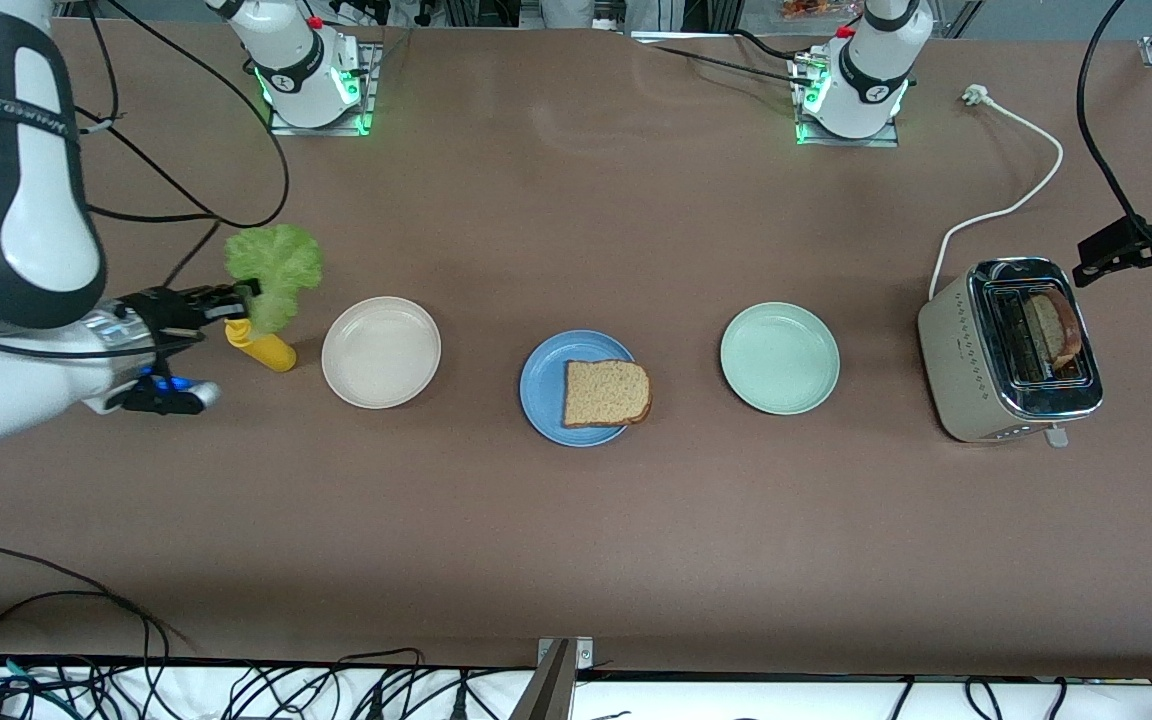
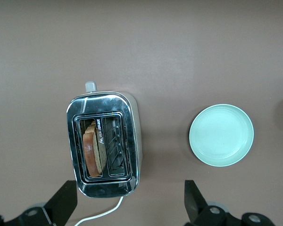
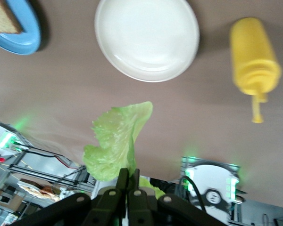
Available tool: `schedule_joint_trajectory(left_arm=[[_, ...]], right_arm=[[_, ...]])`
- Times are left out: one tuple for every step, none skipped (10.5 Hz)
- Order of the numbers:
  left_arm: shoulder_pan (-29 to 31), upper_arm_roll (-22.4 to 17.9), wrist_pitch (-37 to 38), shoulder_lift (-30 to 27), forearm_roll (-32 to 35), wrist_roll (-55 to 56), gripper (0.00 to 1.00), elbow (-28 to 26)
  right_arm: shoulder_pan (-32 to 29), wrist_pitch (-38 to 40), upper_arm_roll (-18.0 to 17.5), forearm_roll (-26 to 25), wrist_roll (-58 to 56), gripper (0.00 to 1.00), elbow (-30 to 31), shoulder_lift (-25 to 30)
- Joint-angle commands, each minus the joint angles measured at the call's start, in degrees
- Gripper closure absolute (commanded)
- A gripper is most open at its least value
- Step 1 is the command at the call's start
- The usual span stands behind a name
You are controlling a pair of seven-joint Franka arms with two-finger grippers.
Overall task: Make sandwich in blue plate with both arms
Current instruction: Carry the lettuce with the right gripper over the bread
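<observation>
The blue plate (image 1: 542, 404) sits mid-table with one slice of brown bread (image 1: 606, 392) lying on it. My right gripper (image 1: 244, 298) is shut on the stem end of a ruffled green lettuce leaf (image 1: 274, 268), up in the air over the yellow bottle beside the cream-white plate. In the right wrist view the leaf (image 3: 115, 141) sticks out from the shut gripper (image 3: 131, 178), with the blue plate (image 3: 24, 40) at the frame's corner. My left gripper (image 1: 1096, 258) hangs open and empty over the toaster (image 2: 104, 141). A second bread slice (image 2: 94, 149) stands in one toaster slot.
A cream-white plate (image 1: 381, 352) and a pale green plate (image 1: 779, 358) flank the blue one. A yellow squeeze bottle (image 1: 266, 348) lies beside the cream plate. The toaster's white cord (image 1: 1016, 200) runs toward the left arm's base. Loose cables line the table's edge nearest the front camera.
</observation>
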State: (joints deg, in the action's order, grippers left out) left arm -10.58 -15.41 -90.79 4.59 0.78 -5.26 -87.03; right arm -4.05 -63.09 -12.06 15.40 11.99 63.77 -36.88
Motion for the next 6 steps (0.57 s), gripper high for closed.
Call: schedule_joint_trajectory(left_arm=[[0.3, -0.15, 0.79, 0.16, -1.22, -0.19, 0.0, 0.81], [0.3, -0.15, 0.79, 0.16, -1.22, -0.19, 0.0, 0.81], [0.38, -0.15, 0.79, 0.24, -1.22, -0.19, 0.0, 0.81], [0.39, -0.15, 0.79, 0.16, -1.22, -0.19, 0.0, 0.81], [0.39, -0.15, 0.79, 0.16, -1.22, -0.19, 0.0, 0.81], [0.47, -0.15, 0.79, 0.24, -1.22, -0.19, 0.0, 0.81]], right_arm=[[4.2, -10.07, -3.84, 5.58, 14.77, 1.0, 0.04, -1.87], [6.92, -14.82, -3.76, 7.25, 18.3, 1.0, 0.04, -3.01], [9.3, -19.13, -3.76, 8.49, 21.29, 1.0, 0.13, -4.42], [12.1, -23.78, -3.76, 9.89, 23.93, 1.0, 0.13, -5.91], [14.66, -28.96, -3.76, 10.08, 26.39, 1.0, 0.13, -7.58], [17.12, -34.5, -3.84, 10.08, 29.2, 1.0, 0.13, -9.16]])
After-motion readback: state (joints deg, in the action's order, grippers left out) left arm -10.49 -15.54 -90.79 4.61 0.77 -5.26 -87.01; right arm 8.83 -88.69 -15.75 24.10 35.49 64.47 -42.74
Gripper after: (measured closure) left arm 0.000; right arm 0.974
